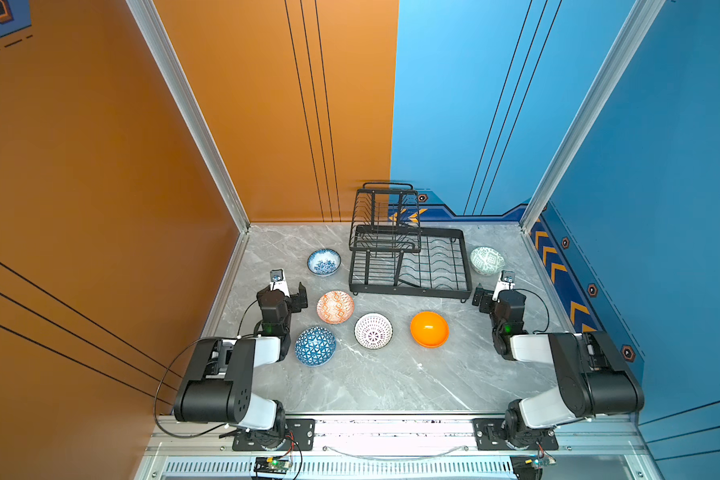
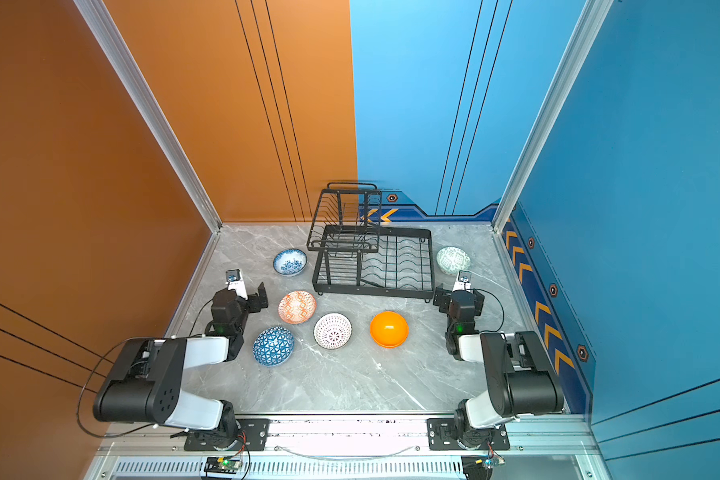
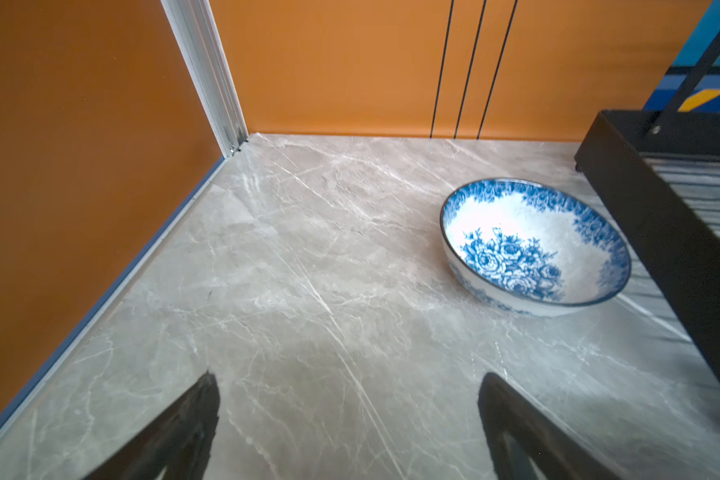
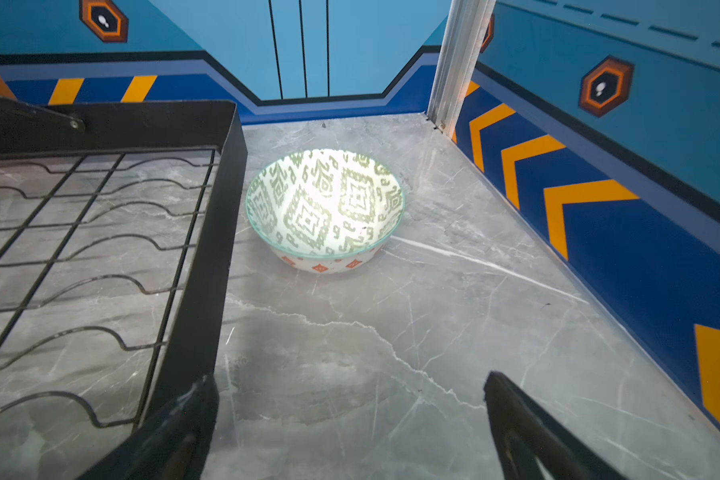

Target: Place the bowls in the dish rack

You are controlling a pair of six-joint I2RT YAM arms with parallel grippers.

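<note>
- Left gripper [image 3: 350, 382], wide and empty: blue-white floral bowl [image 3: 535, 245] ahead, offset toward the dish rack [image 3: 661, 232]
- Right gripper [image 4: 352, 380], wide and empty: pale green bowl [image 4: 325, 208] straight ahead, beside the rack

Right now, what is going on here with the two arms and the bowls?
Two robot arms are about to load bowls into the dish rack, but nothing is held. The left gripper is open near the blue-white floral bowl; the right gripper is open near the pale green bowl. All six bowls sit on the table, and the rack is empty.
</note>
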